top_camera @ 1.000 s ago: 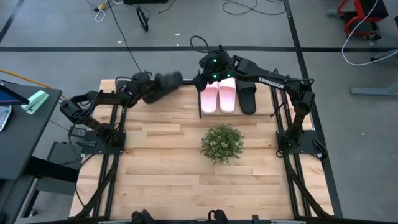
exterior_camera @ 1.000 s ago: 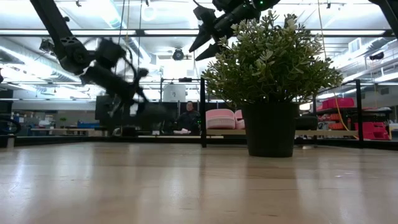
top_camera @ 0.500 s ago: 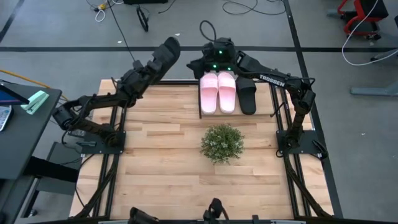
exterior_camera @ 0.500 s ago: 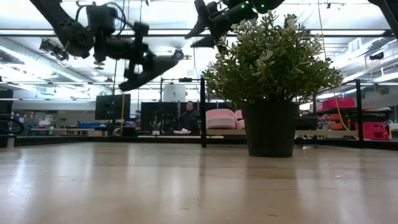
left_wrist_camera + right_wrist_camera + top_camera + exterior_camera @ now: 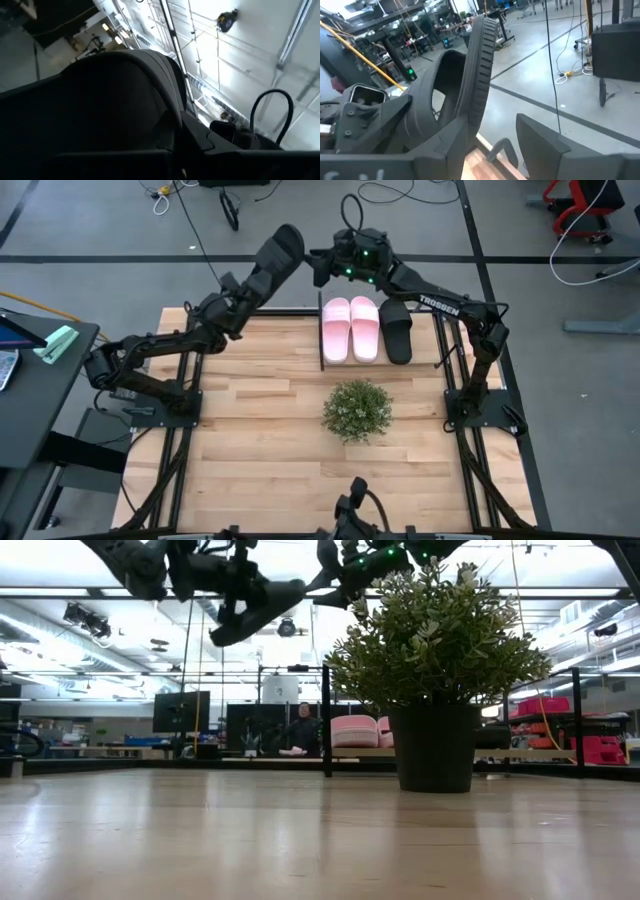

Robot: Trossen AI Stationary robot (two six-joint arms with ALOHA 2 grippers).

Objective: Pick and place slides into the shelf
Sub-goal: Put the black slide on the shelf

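Gripping the black slide (image 5: pixel 277 256), left gripper (image 5: pixel 243 288) angles it lengthwise toward the parted right gripper (image 5: pixel 322 267).

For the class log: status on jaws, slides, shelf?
Left gripper shut on black slide, held high. Right gripper open beside it. Three slides on shelf.

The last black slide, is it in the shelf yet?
Not yet. The left gripper holds that black slide in the air, beside the shelf.

left gripper (image 5: pixel 252 282): clamped on black slide (image 5: pixel 277 256), raised past table's far edge
shelf (image 5: pixel 438 340): two pink slides (image 5: pixel 351 328), one black
right gripper (image 5: pixel 322 266): near raised slide
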